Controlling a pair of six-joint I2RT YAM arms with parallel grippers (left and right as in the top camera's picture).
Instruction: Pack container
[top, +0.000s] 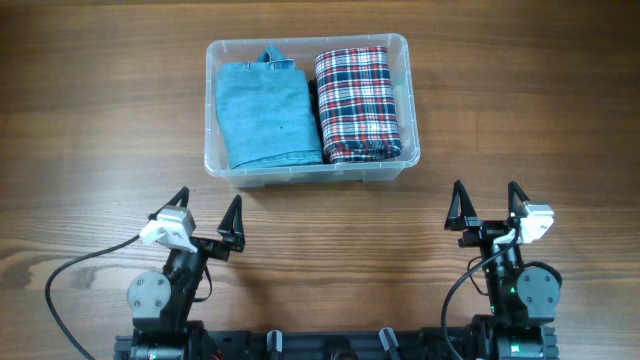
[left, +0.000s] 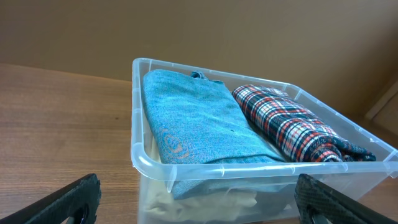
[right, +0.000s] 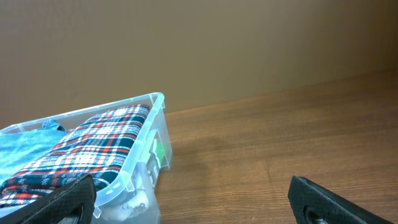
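Container (top: 310, 177) stands on the wooden desk (top: 100, 120), at the far centre, well apart from both arms. It is a clear, open-topped tub, upright. Contents: a folded blue garment (top: 268, 115) fills the left half and a folded red, white and navy plaid garment (top: 357, 105) fills the right half, the two touching along the middle. The left wrist view shows pale fabric (left: 205, 199) beneath the blue one. Left gripper (top: 208, 200) is released, fingers spread wide, holding nothing, over the near desk. Right gripper (top: 486, 190) is likewise released and empty. A small label (right: 157, 152) showing green sits at the container's right end wall
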